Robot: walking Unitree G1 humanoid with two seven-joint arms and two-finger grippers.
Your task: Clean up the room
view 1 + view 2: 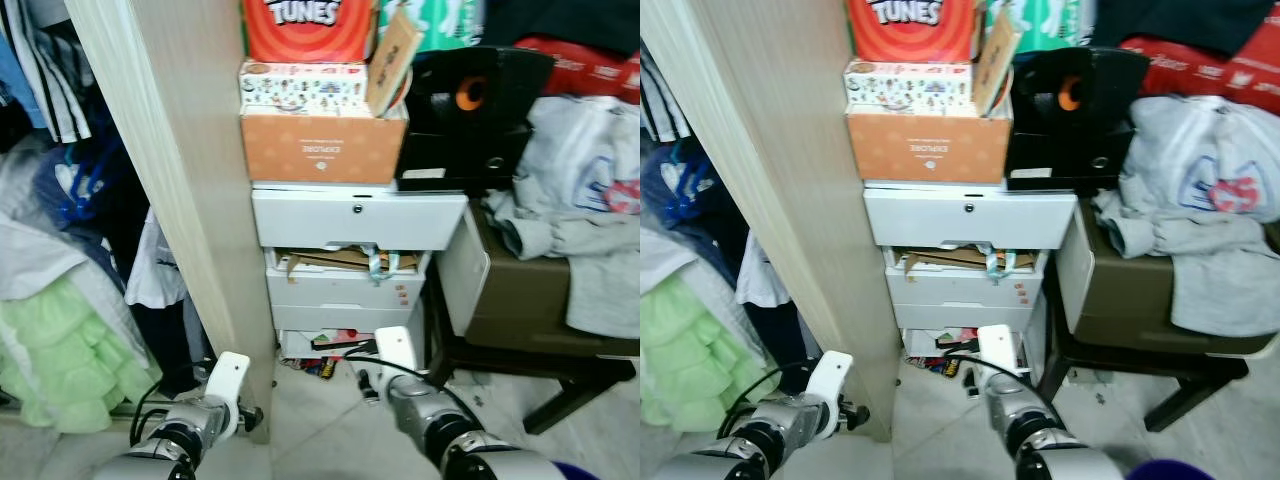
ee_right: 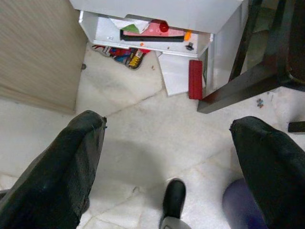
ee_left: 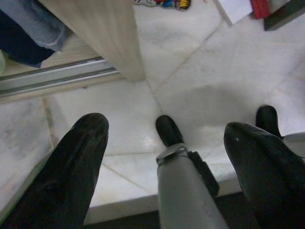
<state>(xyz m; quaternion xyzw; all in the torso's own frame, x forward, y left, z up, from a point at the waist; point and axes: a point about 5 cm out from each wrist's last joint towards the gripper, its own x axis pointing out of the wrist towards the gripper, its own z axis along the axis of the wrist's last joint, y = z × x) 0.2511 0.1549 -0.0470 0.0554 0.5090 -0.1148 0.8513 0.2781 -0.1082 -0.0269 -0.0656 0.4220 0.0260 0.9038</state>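
Both arms hang low in front of a white drawer unit [image 1: 345, 290]. My left gripper [image 3: 166, 128] is open over bare floor tiles beside the wardrobe panel's foot [image 3: 119, 43]. My right gripper [image 2: 167, 121] is open too, with nothing between its fingers. Ahead of it on the floor lie a red flat object [image 2: 195, 78], a white sheet [image 2: 174, 76] and a colourful packet [image 2: 125, 54] by the unit's open bottom shelf [image 2: 152, 32]. One drawer [image 1: 340, 262] stands ajar with cardboard sticking out. Grey clothes [image 1: 580, 220] are heaped on a brown box on a dark bench [image 1: 520, 320] at the right.
A tall wooden wardrobe panel [image 1: 190, 180] stands at the left, with hanging clothes [image 1: 60, 200] and a green fluffy garment [image 1: 60, 360] behind it. Boxes [image 1: 320, 145] are stacked on the drawers. The bench leg [image 2: 248, 76] slants across the floor. A purple round thing [image 2: 243, 210] lies near my right side.
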